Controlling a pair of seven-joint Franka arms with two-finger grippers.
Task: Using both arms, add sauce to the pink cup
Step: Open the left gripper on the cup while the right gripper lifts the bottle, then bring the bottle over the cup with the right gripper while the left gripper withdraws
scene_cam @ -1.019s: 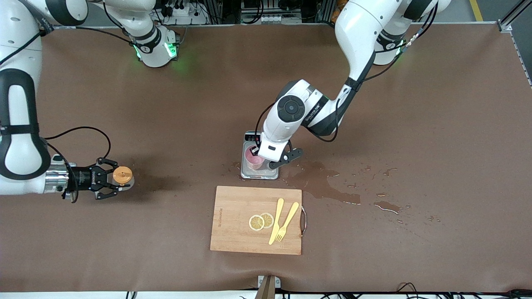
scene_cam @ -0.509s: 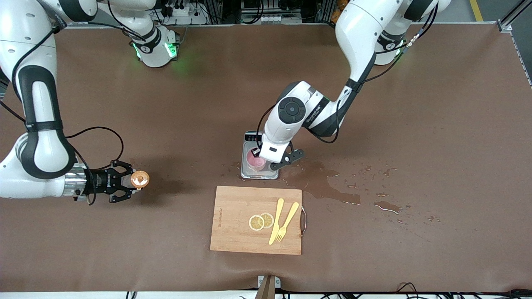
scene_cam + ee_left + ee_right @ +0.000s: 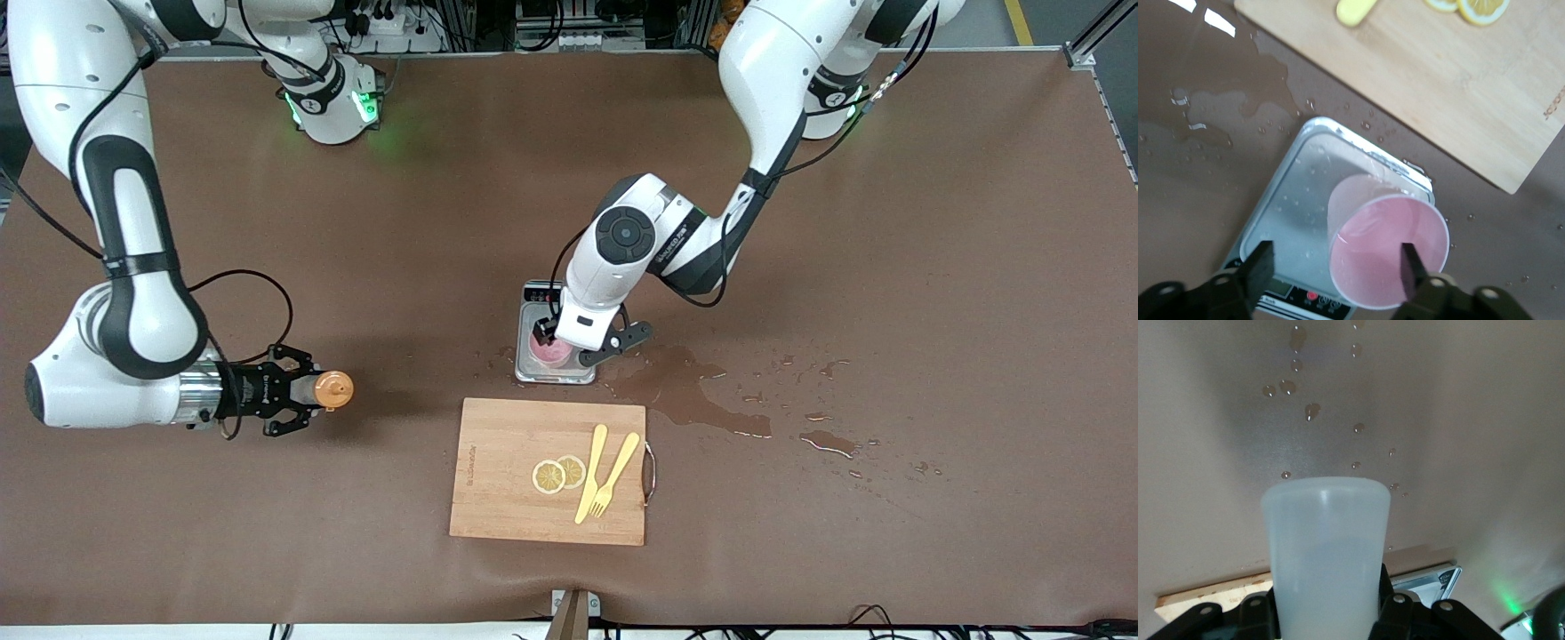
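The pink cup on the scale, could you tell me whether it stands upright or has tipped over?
Upright. The pink cup stands on the scale with its mouth facing up, and the left tool has its fingers spread, one over the mouth and one outside the cup, not gripping it.

Bare brown table mat (image 3: 427,267) is wide open between the arms. Around the steel-topped scale (image 3: 533,372): rectangular wooden cutting board (image 3: 516,480) crowds 6 o'clock, liquid puddle (image 3: 685,391) at 3 o'clock.

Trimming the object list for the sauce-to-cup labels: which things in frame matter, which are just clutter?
Job:
- sauce, shut in the right gripper
- pink cup on the scale
- left gripper, open at the cup

Lying about:
- cutting board
- lemon slices
- yellow knife and fork
- spilled liquid
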